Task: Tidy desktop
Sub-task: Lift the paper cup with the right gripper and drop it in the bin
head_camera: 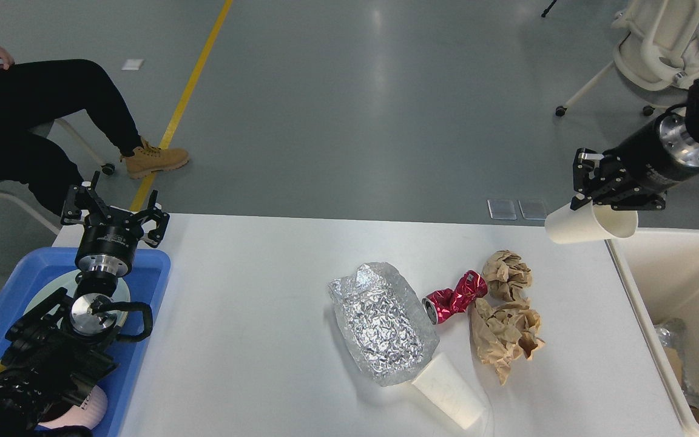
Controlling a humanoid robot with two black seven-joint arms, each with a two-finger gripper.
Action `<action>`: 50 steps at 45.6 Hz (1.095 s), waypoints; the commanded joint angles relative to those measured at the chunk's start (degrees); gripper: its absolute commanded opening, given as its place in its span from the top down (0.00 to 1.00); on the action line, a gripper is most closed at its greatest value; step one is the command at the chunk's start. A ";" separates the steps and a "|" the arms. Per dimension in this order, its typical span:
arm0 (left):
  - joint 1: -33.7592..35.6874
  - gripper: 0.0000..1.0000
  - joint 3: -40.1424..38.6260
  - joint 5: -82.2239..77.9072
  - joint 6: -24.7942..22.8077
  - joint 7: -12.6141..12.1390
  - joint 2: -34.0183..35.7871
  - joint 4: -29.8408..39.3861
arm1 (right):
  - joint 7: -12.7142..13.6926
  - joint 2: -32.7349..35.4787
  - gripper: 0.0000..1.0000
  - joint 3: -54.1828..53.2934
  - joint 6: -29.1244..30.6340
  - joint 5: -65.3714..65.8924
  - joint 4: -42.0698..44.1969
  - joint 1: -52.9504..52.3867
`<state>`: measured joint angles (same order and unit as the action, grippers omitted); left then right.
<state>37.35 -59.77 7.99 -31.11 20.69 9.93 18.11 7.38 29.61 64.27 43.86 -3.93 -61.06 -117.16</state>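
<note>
The white desktop [252, 340] carries a crumpled foil sheet [381, 321], a crushed red can [455, 296], crumpled brown paper [507, 315] and a white paper cup [449, 400] lying on its side near the front edge. My right gripper [599, 197] is shut on another white paper cup [589, 224] and holds it tilted high above the desktop's far right corner, beside the cream bin [677, 267]. My left gripper [113, 209] is open and empty above the far end of the blue tray [143, 315].
The blue tray at the left holds a pale plate [46, 294] and a pink cup [88, 409]. The cream bin at the right holds some scraps [671, 337]. A seated person's leg and boot [155, 158] are beyond the table's left; wheeled chairs [659, 48] are far right.
</note>
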 commanded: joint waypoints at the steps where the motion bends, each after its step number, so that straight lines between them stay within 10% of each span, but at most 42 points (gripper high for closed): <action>1: 0.00 0.03 0.00 0.01 0.00 -0.03 0.00 0.00 | 0.00 -0.70 1.00 0.07 1.05 0.32 1.20 -5.17; 16: 0.00 0.03 0.00 0.01 0.00 0.05 0.00 0.00 | 0.00 0.00 1.00 2.87 -0.61 1.03 9.81 -2.47; 38: 0.00 0.03 0.00 0.01 0.00 -0.03 0.00 0.00 | 0.00 0.80 1.00 14.92 -23.63 -0.20 21.68 35.41; 44: 0.00 0.03 0.00 0.01 0.00 -0.03 0.00 0.00 | -0.17 0.71 0.01 11.94 -31.02 -0.29 27.74 44.73; 50: 0.00 0.03 0.00 0.01 0.00 -0.03 0.00 0.00 | -0.17 0.80 0.00 5.18 -31.55 -0.21 32.31 53.96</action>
<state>37.35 -59.73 8.00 -31.12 20.65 9.93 18.11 7.22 30.34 73.20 12.71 -4.19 -31.38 -68.52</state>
